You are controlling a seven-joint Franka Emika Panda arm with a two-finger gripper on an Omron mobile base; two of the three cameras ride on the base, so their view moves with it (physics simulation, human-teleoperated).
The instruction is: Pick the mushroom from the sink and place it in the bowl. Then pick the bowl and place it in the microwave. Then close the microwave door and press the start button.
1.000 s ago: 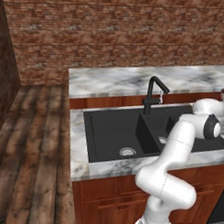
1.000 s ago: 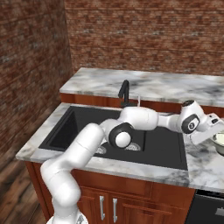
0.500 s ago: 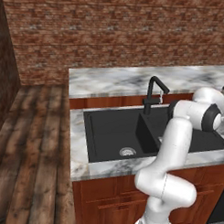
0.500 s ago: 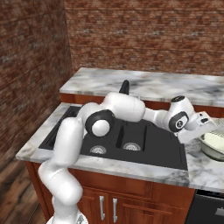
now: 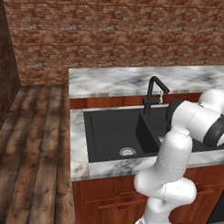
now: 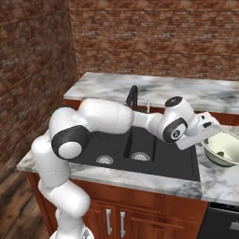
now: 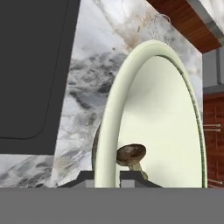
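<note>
The cream bowl (image 7: 166, 113) is held above the marble counter (image 7: 87, 87) just right of the black sink (image 7: 30, 65). The small brown-capped mushroom (image 7: 130, 155) lies inside it, near the rim. My gripper (image 7: 107, 177) is shut on the bowl's near rim, one fingertip outside the wall and one inside. In the right base view the bowl (image 6: 227, 150) sits at the far right, with the gripper (image 6: 211, 131) at its left edge and the arm stretched across the sink (image 6: 140, 149). The microwave and its door are out of view.
The thin black faucet (image 6: 133, 96) rises behind the sink, close under my forearm. Round steel drains (image 6: 104, 160) show in the basins. A brick wall backs the marble counter (image 5: 115, 79). Wooden cabinet fronts (image 6: 116, 210) stand below.
The arm's elbow and forearm have swung up and left over the sink and the wrist has turned. The hand stays at the bowl's rim, and the bowl has shifted left with it.
</note>
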